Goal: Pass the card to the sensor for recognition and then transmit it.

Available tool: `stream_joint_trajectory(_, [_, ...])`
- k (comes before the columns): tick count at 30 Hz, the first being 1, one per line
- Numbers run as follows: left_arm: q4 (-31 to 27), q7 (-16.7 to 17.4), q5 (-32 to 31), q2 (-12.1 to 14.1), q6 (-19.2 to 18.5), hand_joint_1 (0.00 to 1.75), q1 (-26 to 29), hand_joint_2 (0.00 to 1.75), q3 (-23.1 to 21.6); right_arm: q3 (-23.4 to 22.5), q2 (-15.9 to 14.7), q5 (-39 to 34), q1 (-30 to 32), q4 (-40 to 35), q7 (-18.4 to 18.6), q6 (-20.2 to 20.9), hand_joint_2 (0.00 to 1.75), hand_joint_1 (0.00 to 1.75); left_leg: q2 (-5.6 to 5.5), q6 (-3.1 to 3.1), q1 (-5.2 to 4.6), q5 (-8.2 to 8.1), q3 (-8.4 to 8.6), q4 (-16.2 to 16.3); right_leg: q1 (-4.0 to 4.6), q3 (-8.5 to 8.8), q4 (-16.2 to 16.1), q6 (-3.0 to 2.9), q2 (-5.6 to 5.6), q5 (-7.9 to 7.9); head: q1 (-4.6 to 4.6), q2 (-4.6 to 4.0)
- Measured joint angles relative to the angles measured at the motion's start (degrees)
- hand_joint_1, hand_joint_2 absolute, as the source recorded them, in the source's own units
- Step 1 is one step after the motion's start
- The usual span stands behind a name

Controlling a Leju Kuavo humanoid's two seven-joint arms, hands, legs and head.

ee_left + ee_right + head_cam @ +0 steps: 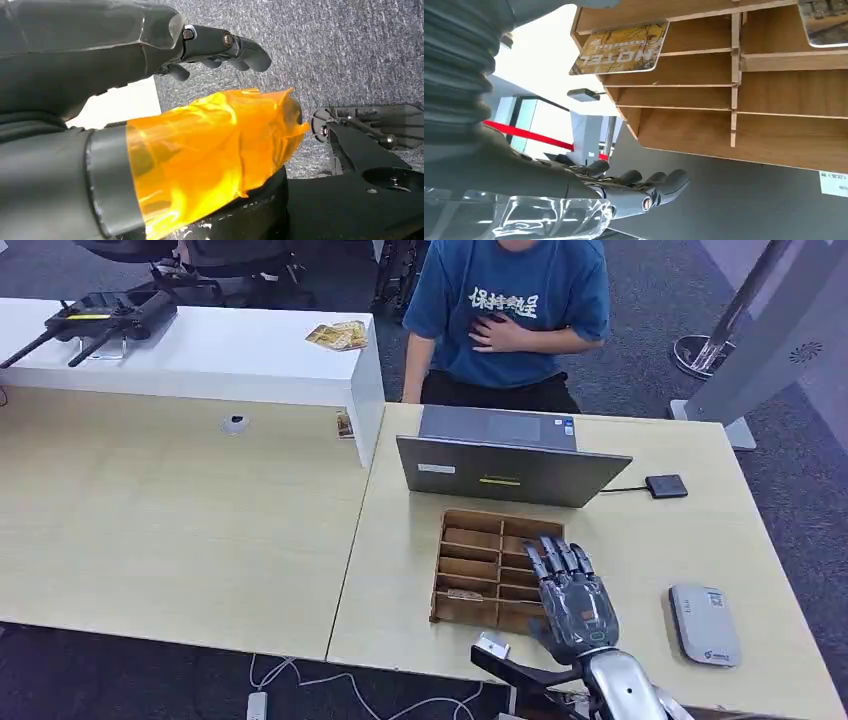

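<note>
A wooden slotted card tray [470, 540] lies on the table in front of the laptop. One card [463, 594] sits in a near left slot; in the right wrist view a second card, yellow-brown and printed HOTEL [621, 47], lies in another slot. My right hand [570, 590] hovers over the tray's right column with its fingers [659, 185] stretched out and holding nothing. A grey card sensor [704, 623] lies to its right. My left hand [100, 55] hangs over grey carpet, holding nothing, its thumb wrapped in orange film [210, 150].
A person in a blue shirt [510, 300] stands behind the grey laptop [510, 472]. A small black box [666, 486] on a cable lies right of the laptop. Loose cards [338, 335] and a black device [100, 318] rest on the white counter at left.
</note>
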Motion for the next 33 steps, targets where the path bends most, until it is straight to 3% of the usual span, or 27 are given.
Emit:
stream_joint_trajectory(10, [0.0,0.0,-0.1,0.0,0.0,0.00,0.0,0.00,0.3,0.5,-1.0,1.9,0.2,0.3,0.8,3.3,1.75,0.00,0.00,0.00,0.00,0.00,0.00,0.0,0.00,0.00,0.0,0.00,0.00,0.00,0.00,0.00])
stream_joint_trajectory(18, [0.0,0.0,0.4,0.0,0.4,0.00,0.0,0.00,1.0,0.5,-4.2,1.7,1.5,-2.5,1.0,3.3,1.75,0.00,0.00,0.00,-0.01,-0.01,-0.01,0.0,-0.01,0.00,0.0,0.00,0.01,0.00,0.00,0.00])
stream_joint_trajectory(33, [0.0,-0.3,0.9,-0.1,0.4,0.00,0.0,0.00,1.5,0.5,-6.9,0.5,2.4,-6.4,0.1,3.5,1.75,0.00,0.00,0.00,-0.01,0.00,0.00,0.0,-0.01,0.00,0.0,0.00,0.00,0.00,0.00,0.00])
